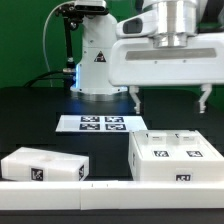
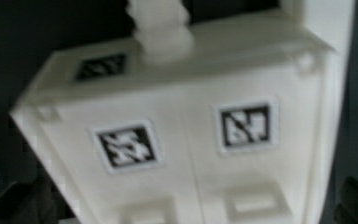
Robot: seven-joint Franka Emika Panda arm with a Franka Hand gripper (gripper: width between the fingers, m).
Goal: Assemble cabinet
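A: Working on which step?

B: Judging from the layout, starting an approach to the box (image 1: 175,155). Reaching for it, not yet gripping.

A: Sitting where?

B: Resting flat on the worktop (image 1: 30,120), nearer the camera than the marker board (image 1: 100,123) and toward the exterior view's right of it. Showing its tags upward.

A: And the pincer (image 1: 171,105)?

B: Hanging above the box, higher than the marker board and to the exterior view's right of it. Spreading its jaws fully and holding nothing. Appearing clear of the box in the exterior view. Showing a finger (image 2: 155,25) on either side of the box in the wrist view.

A: Seeing anything else loose?

B: Noting one block (image 1: 45,167), lying nearer the camera than the marker board and toward the exterior view's left of it, well apart from the box.

A: Calling for what next?

B: Probably lowering straight down, squaring up with the box's edges and straddling its sides before closing. Expecting a tight fit across so wide a part, with little margin. Risking a finger landing on the top face instead of slipping beside it, so watching both fingertips during the descent.
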